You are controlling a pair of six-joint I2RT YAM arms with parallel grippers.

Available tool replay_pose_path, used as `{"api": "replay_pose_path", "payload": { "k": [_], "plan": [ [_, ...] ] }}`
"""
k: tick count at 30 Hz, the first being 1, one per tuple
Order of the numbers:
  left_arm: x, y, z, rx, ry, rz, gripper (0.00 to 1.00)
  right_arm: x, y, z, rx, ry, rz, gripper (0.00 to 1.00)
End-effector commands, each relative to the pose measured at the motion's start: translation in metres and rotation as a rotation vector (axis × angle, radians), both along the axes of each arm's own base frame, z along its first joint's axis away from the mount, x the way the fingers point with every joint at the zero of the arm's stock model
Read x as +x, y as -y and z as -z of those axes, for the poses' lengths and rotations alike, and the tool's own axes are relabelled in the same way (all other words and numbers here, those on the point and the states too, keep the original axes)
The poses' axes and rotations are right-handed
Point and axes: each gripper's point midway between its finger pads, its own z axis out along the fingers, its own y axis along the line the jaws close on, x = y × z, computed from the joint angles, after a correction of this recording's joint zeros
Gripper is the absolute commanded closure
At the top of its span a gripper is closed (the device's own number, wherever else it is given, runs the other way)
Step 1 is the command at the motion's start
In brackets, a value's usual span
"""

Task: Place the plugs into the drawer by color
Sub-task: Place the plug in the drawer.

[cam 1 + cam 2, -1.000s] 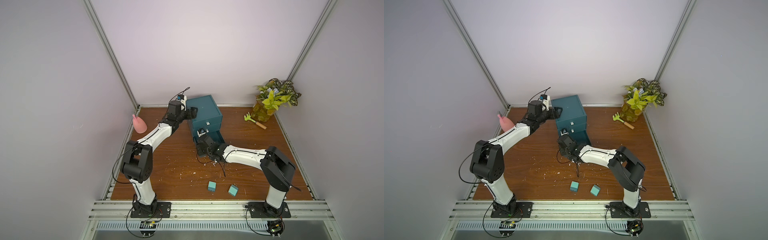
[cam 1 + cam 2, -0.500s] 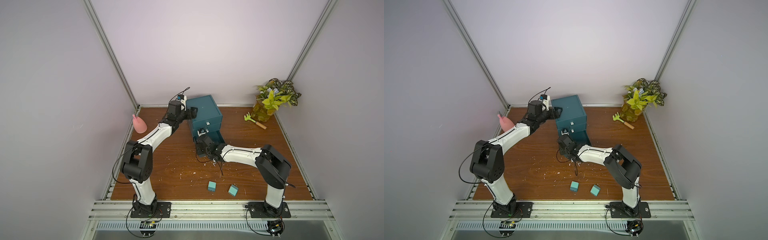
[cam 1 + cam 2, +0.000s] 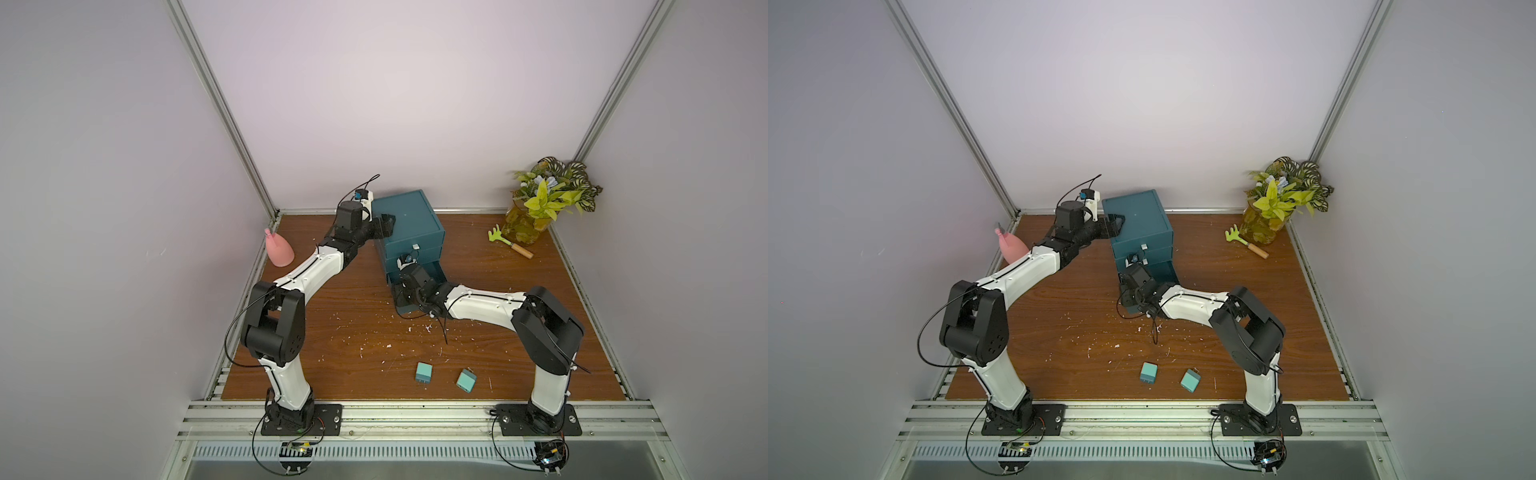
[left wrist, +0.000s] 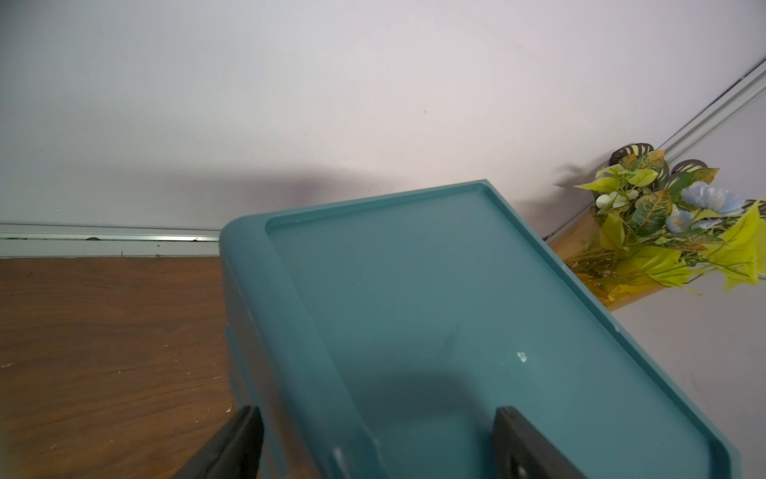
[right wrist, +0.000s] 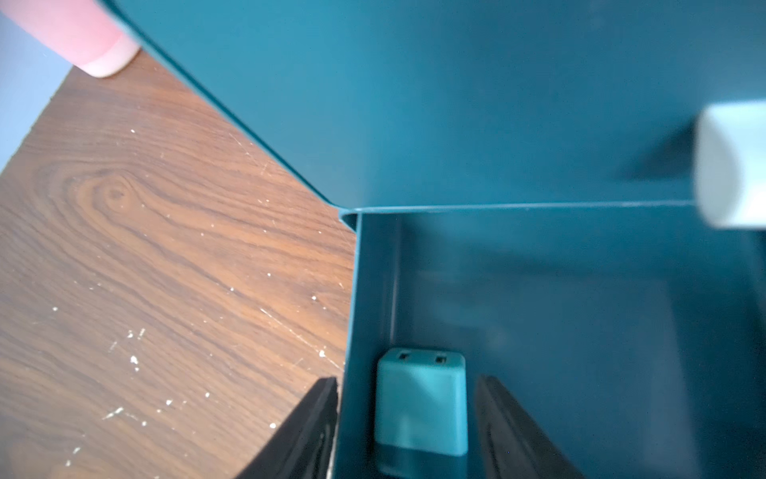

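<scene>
A pink spray bottle (image 3: 279, 249) stands at the surface's left edge, towards the back. Just right of it, the left end effector (image 3: 386, 220) sits at the left top edge of the dark teal cabinet (image 3: 409, 218). In the left wrist view its fingers (image 4: 240, 439) are spread. One is beside the cabinet's side wall and the other over its lid; whether either presses the plastic I cannot tell.

The cabinet stands near the back edge, around its middle, with its bottom drawer (image 3: 405, 309) pulled out towards the front. The right end effector (image 5: 406, 380) reaches into that drawer with its fingers (image 5: 510, 423) spread. One is outside the drawer's wall over the wood and one is inside. A teal plug (image 5: 420, 408) lies between them in the drawer's corner, clear of both.

Two more plugs (image 3: 423, 371) (image 3: 466, 380) lie near the front edge, just beside each other. A small green rake (image 3: 509, 243) lies towards the back right, near a potted plant (image 3: 548, 199) in the back right corner.
</scene>
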Motion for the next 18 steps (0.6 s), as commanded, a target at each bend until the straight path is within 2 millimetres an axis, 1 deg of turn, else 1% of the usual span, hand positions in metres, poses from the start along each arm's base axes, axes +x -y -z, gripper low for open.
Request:
{"api": "replay_pose_path", "payload": {
  "k": [1,3,6,7,10,12,14,18],
  "plan": [
    [-0.014,-0.003,0.034,0.072,-0.1,-0.003,0.18,-0.002,-0.002,-0.019,0.03,0.002,-0.025,0.36],
    [-0.014,-0.004,0.033,0.075,-0.097,-0.003,0.18,-0.003,-0.001,-0.025,0.03,0.01,-0.038,0.35],
    [-0.014,-0.004,0.034,0.078,-0.099,-0.005,0.18,-0.007,0.002,-0.046,0.023,0.04,-0.07,0.34],
    [-0.014,-0.004,0.033,0.077,-0.097,-0.005,0.18,-0.009,0.006,-0.055,0.015,0.055,-0.078,0.34],
    [-0.014,-0.004,0.032,0.074,-0.095,-0.001,0.17,-0.021,0.019,-0.069,-0.032,0.086,-0.123,0.34],
    [-0.014,-0.004,0.032,0.073,-0.096,-0.002,0.17,-0.036,0.03,-0.071,-0.064,0.098,-0.156,0.34],
    [-0.014,-0.004,0.032,0.073,-0.095,-0.002,0.18,-0.057,0.04,-0.066,-0.102,0.091,-0.194,0.34],
    [-0.014,-0.003,0.033,0.07,-0.099,-0.002,0.17,-0.112,0.059,-0.043,-0.165,0.058,-0.271,0.34]
  ]
}}
